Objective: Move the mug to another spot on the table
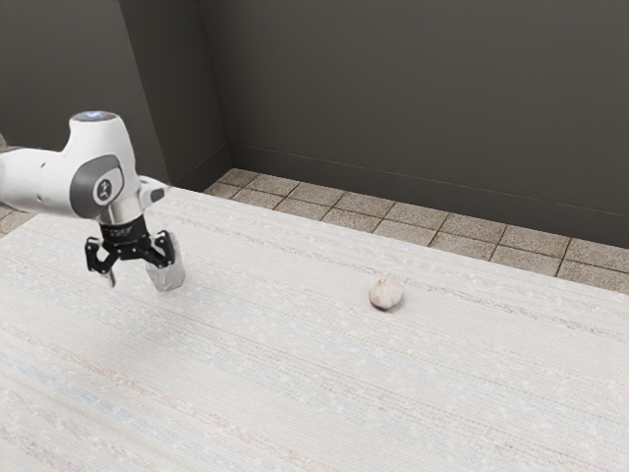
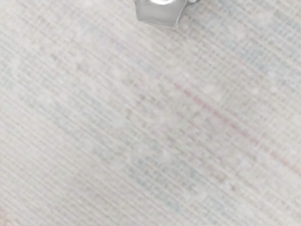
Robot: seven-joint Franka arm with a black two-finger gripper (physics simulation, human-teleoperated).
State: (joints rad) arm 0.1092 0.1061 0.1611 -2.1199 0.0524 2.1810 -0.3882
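Observation:
A small silvery mug point(image 1: 168, 272) stands on the pale wood-grain table point(image 1: 324, 374) near the exterior view's left. My black gripper point(image 1: 128, 264) hovers just above the table, right beside the mug on its left, with the fingers spread open and nothing between them. One finger is close to the mug's rim. In the wrist view the mug point(image 2: 160, 13) appears off to one side of the hand, and bare table point(image 2: 150, 132) lies directly under it.
A garlic bulb point(image 1: 385, 293) lies on the table toward the exterior view's right. Beyond the table's far edge are a tiled floor point(image 1: 442, 228) and dark walls. Broad table surface extends in front and to the right.

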